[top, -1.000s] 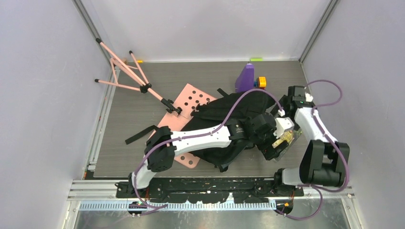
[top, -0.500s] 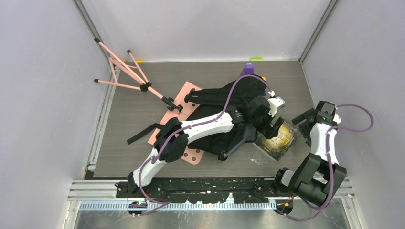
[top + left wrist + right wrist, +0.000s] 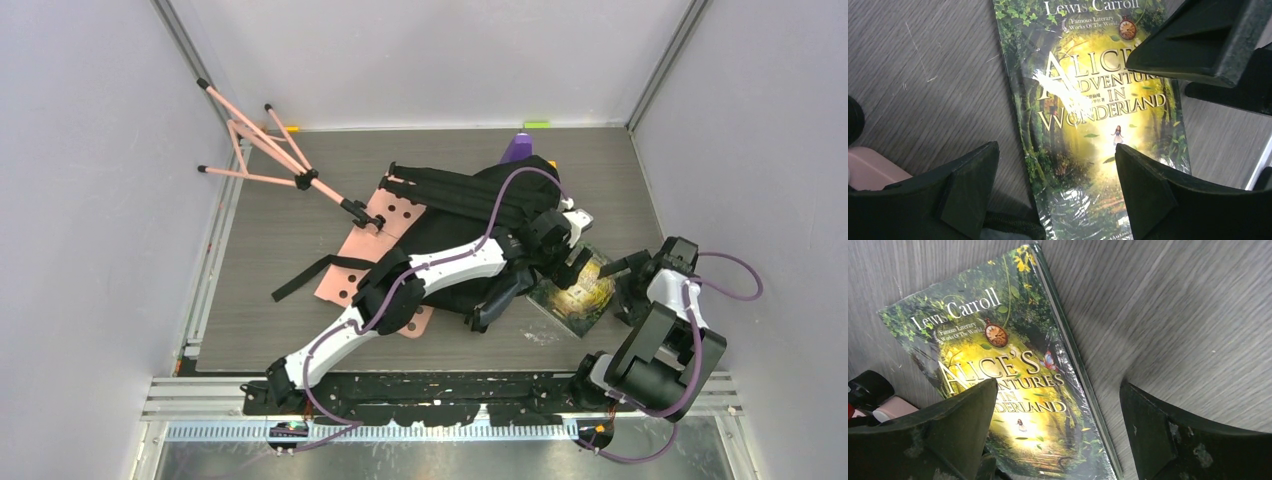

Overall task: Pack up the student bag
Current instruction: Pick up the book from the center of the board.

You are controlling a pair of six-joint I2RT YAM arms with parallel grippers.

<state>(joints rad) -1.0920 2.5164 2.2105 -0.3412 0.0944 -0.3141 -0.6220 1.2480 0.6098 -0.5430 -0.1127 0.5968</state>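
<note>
Black student bag (image 3: 462,208) shifted back, book (image 3: 586,296) uncovered, left hand (image 3: 1055,159) and right hand (image 3: 1058,387) both agape, empty.

The book (image 3: 580,292) lies on the table (image 3: 260,250) right of the student bag (image 3: 455,215), which overlaps the board (image 3: 350,272).

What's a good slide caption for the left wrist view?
Open left gripper poised over a shrink-wrapped Alice in Wonderland book on the table.

A black backpack (image 3: 462,205) is laid on the grey table (image 3: 260,250), partly over a pink perforated board (image 3: 352,272). The left gripper (image 3: 574,262) is held over a book (image 3: 582,297) just beside the backpack. The right gripper (image 3: 624,283) is set near the book's right edge. A pink folding stand (image 3: 268,150) is seen far left.
</note>
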